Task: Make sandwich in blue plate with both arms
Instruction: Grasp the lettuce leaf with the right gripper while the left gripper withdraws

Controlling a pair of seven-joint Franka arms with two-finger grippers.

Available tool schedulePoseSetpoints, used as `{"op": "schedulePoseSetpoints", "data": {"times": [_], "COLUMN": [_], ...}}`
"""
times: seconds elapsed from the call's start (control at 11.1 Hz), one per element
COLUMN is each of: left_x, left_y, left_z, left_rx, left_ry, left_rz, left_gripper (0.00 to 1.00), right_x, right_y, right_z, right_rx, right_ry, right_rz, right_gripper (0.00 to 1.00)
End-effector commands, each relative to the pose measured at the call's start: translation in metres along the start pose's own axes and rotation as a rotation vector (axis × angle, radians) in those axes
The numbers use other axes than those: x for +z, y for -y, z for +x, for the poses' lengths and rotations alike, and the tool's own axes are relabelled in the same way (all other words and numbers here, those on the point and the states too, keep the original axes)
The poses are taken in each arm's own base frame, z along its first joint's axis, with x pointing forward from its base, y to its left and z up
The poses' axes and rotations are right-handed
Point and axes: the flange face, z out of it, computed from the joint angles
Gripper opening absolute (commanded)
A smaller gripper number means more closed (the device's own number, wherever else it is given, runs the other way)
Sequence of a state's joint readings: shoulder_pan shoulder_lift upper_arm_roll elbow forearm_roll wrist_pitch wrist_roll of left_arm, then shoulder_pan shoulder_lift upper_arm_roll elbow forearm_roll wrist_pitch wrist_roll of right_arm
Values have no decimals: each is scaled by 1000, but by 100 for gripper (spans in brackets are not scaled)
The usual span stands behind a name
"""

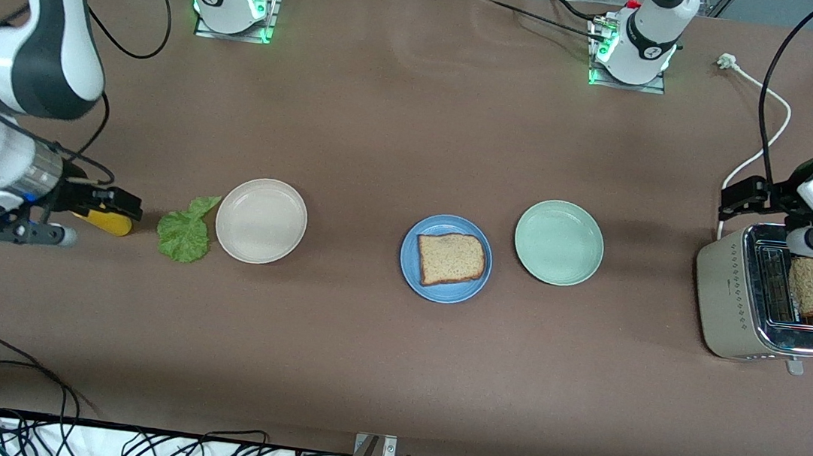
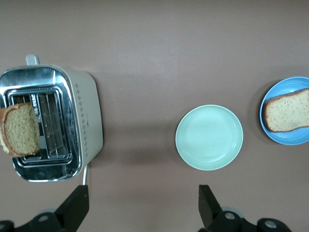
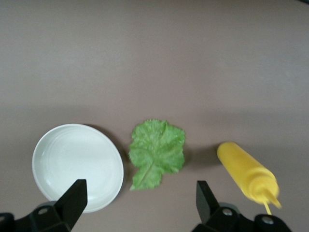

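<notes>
The brown table [image 1: 402, 129] carries, from the right arm's end toward the left arm's, a yellow bottle [image 1: 103, 220], lettuce leaf [image 1: 185, 230], cream plate [image 1: 261, 220], blue plate [image 1: 443, 288], mint-green plate [image 1: 558, 242] and toaster [image 1: 735, 300].

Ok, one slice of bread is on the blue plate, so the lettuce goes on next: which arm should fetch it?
Probably the right. Its open right gripper hangs just beside the ruffled green lettuce leaf at that end of the table, while the open left gripper is at the silver toaster, past the round blue plate.
</notes>
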State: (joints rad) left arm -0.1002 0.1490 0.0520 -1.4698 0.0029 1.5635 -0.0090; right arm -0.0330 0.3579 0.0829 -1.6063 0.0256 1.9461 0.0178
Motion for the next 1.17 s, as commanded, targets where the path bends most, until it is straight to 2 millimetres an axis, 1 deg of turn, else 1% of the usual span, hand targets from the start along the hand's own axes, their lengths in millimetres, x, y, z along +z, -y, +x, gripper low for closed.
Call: {"op": "schedulePoseSetpoints", "data": {"times": [0.0, 0.18, 0.27, 0.36, 0.63, 0.81, 1.08], "left_x": [-4, -5, -12, -14, -18, -19, -19], "left_y": [18, 15, 11, 7, -4, -11, -12], "left_z": [-26, -28, -32, -36, -39, -38, -37], "left_rx": [19, 28, 34, 41, 59, 64, 67], "left_ry": [12, 21, 14, 21, 18, 13, 12], "left_rz": [-18, -17, -15, -14, -12, -11, -10], "left_gripper": [100, 100, 100, 100, 100, 100, 100], "right_x": [41, 72, 89, 104, 150, 174, 202], "right_y": [8, 7, 6, 7, 9, 17, 17], "right_z": [20, 27, 29, 30, 28, 18, 0], "right_rx": [-17, -13, -11, -11, -1, -11, -6], "right_ry": [-10, -10, 9, 10, 37, 8, 24], "right_rz": [17, 23, 24, 27, 35, 41, 41], "right_gripper": [100, 100, 100, 100, 100, 100, 100]}}
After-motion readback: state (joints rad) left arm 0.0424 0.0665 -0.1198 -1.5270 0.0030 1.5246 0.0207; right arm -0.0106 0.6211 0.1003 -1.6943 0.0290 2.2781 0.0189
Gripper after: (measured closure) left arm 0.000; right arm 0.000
